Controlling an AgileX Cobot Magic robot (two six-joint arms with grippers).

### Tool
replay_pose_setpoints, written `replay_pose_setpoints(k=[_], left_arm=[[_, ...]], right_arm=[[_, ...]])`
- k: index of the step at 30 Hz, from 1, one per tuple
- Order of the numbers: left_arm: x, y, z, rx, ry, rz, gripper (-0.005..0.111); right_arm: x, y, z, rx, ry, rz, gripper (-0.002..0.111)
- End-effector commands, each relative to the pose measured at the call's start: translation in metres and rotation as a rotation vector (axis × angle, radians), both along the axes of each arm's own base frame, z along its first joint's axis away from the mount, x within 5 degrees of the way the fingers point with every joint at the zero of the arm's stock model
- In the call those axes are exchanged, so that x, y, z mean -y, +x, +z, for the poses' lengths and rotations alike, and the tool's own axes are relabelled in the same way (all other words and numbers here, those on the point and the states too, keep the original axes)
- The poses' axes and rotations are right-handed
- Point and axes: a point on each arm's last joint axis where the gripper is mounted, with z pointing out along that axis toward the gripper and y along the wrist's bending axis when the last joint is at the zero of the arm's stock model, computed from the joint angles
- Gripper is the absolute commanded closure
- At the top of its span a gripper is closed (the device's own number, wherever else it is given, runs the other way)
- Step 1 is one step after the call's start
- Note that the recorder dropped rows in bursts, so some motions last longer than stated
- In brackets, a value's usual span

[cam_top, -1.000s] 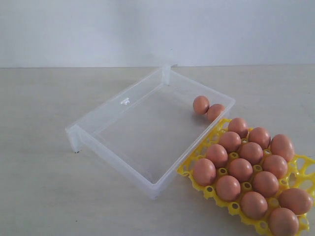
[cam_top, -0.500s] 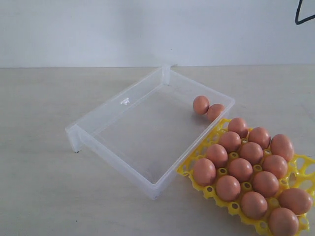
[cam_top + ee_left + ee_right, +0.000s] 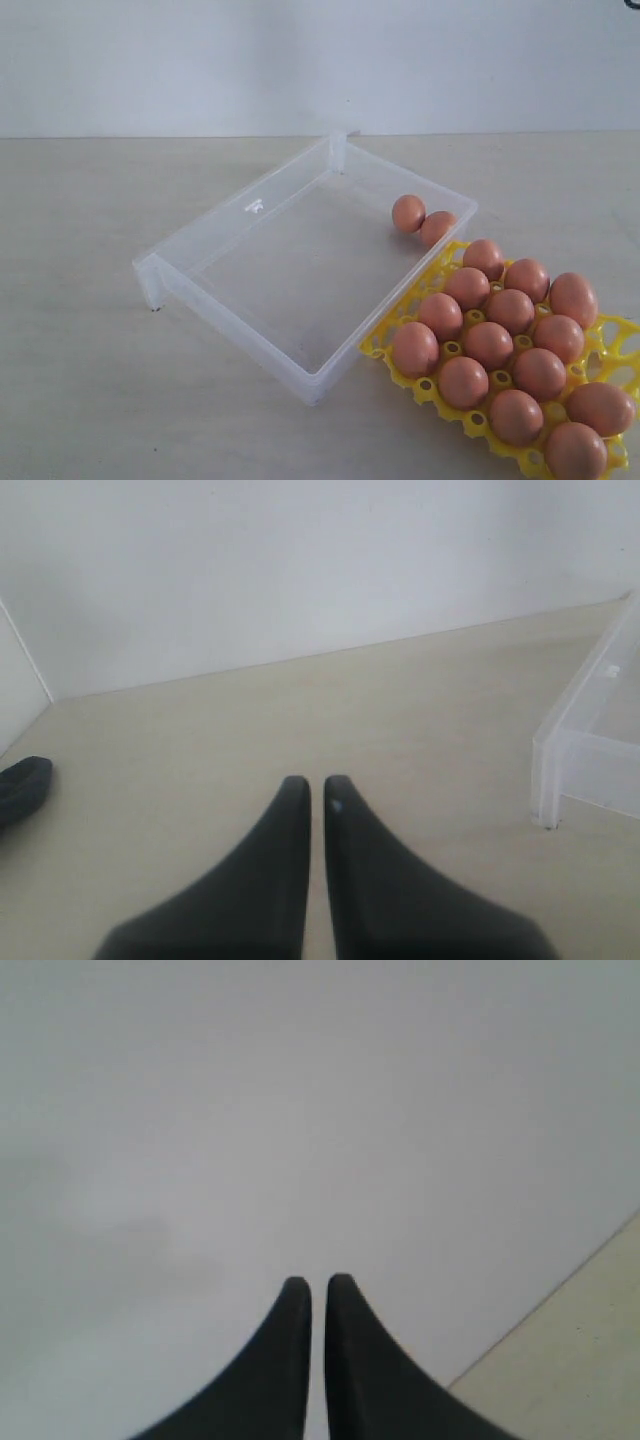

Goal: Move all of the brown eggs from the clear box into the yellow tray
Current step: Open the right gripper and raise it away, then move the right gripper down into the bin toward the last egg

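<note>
Two brown eggs (image 3: 408,213) sit in the clear box (image 3: 280,275); left gripper (image 3: 316,783) and right gripper (image 3: 318,1281) are closed.

1. Nothing legible: no text, label, brand, number or sign can be read in any view.
2. The clear box (image 3: 290,285) carries one small whitish raised mark (image 3: 254,207) on its long far wall, at about 11 o'clock from the box's middle in the exterior view. It is too small and blurred to make out as letters or a symbol.
</note>
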Motion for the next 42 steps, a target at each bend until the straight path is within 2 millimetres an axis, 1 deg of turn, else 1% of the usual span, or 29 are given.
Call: replay_pose_setpoints(k=[1,2,4,5,6,7,8,9,11,12,14,17,19,21,22,24,27,29,30,32,33,35,36,37,38,39,40,41,42], left_arm=[[0.001,0.000,0.002,0.012,-0.007,-0.008,0.103],[0.001,0.000,0.002,0.012,-0.007,-0.008,0.103],[0.001,0.000,0.002,0.012,-0.007,-0.008,0.103],[0.001,0.000,0.002,0.012,-0.007,-0.008,0.103],[0.001,0.000,0.002,0.012,-0.007,-0.008,0.103],[0.001,0.000,0.002,0.012,-0.007,-0.008,0.103],[0.001,0.000,0.002,0.012,-0.007,-0.008,0.103],[0.001,0.000,0.002,0.012,-0.007,-0.008,0.103],[0.001,0.000,0.002,0.012,-0.007,-0.008,0.103],[0.001,0.000,0.002,0.012,-0.007,-0.008,0.103],[0.001,0.000,0.002,0.012,-0.007,-0.008,0.103],[0.001,0.000,0.002,0.012,-0.007,-0.008,0.103],[0.001,0.000,0.002,0.012,-0.007,-0.008,0.103],[0.001,0.000,0.002,0.012,-0.007,-0.008,0.103],[0.001,0.000,0.002,0.012,-0.007,-0.008,0.103],[0.001,0.000,0.002,0.012,-0.007,-0.008,0.103],[0.001,0.000,0.002,0.012,-0.007,-0.008,0.103],[0.001,0.000,0.002,0.012,-0.007,-0.008,0.103],[0.001,0.000,0.002,0.012,-0.007,-0.008,0.103],[0.001,0.000,0.002,0.012,-0.007,-0.008,0.103],[0.001,0.000,0.002,0.012,-0.007,-0.008,0.103],[0.001,0.000,0.002,0.012,-0.007,-0.008,0.103],[0.001,0.000,0.002,0.012,-0.007,-0.008,0.103],[0.001,0.000,0.002,0.012,-0.007,-0.008,0.103],[0.001,0.000,0.002,0.012,-0.007,-0.008,0.103],[0.001,0.000,0.002,0.012,-0.007,-0.008,0.103],[0.001,0.000,0.002,0.012,-0.007,-0.008,0.103],[0.001,0.000,0.002,0.012,-0.007,-0.008,0.103],[0.001,0.000,0.002,0.012,-0.007,-0.008,0.103]], right_arm=[[0.015,-0.011,-0.020,-0.100,-0.159,0.091,0.108],[0.019,-0.018,-0.025,-0.148,-0.218,0.067,0.108],[0.025,-0.031,-0.034,-0.286,-0.420,0.036,0.108],[0.026,-0.040,-0.039,-0.404,-0.587,0.028,0.108],[0.028,-0.049,-0.045,-0.569,-0.773,0.005,0.108],[0.033,-0.060,-0.050,-0.775,-0.936,-0.045,0.108],[0.040,-0.072,-0.055,-0.947,-0.983,-0.151,0.108],[0.048,-0.083,-0.063,-1.088,-0.976,-0.273,0.108],[0.064,-0.100,-0.071,-1.272,-0.944,-0.459,0.108],[0.067,-0.104,-0.076,-1.331,-0.948,-0.480,0.108],[0.066,-0.106,-0.083,-1.353,-0.953,-0.465,0.108],[0.045,-0.105,-0.087,-1.333,-0.995,-0.396,0.108],[0.023,-0.098,-0.091,-1.253,-1.034,-0.268,0.108],[0.005,-0.093,-0.101,-1.196,-1.064,-0.139,0.108],[-0.002,-0.093,-0.110,-1.194,-1.075,-0.088,0.108],[-0.005,-0.095,-0.131,-1.215,-1.078,0.004,0.108],[-0.001,-0.104,-0.164,-1.261,-1.043,0.114,0.108],[-0.002,-0.110,-0.172,-1.237,-0.972,0.084,0.108],[-0.002,-0.111,-0.172,-1.186,-0.890,0.012,0.108],[-0.002,-0.111,-0.165,-1.069,-0.746,-0.119,0.108],[-0.003,-0.110,-0.157,-0.959,-0.630,-0.196,0.108],[-0.008,-0.106,-0.144,-0.794,-0.464,-0.241,0.108],[-0.012,-0.101,-0.135,-0.652,-0.295,-0.240,0.108],[-0.016,-0.095,-0.128,-0.544,-0.166,-0.209,0.108],[-0.023,-0.087,-0.120,-0.416,0.004,-0.139,0.108],[-0.025,-0.077,-0.112,-0.320,0.134,-0.049,0.108],[-0.031,-0.067,-0.104,-0.266,0.275,0.021,0.108],[-0.035,-0.056,-0.097,-0.276,0.264,0.128,0.108],[-0.039,-0.047,-0.090,-0.314,0.189,0.241,0.108]])
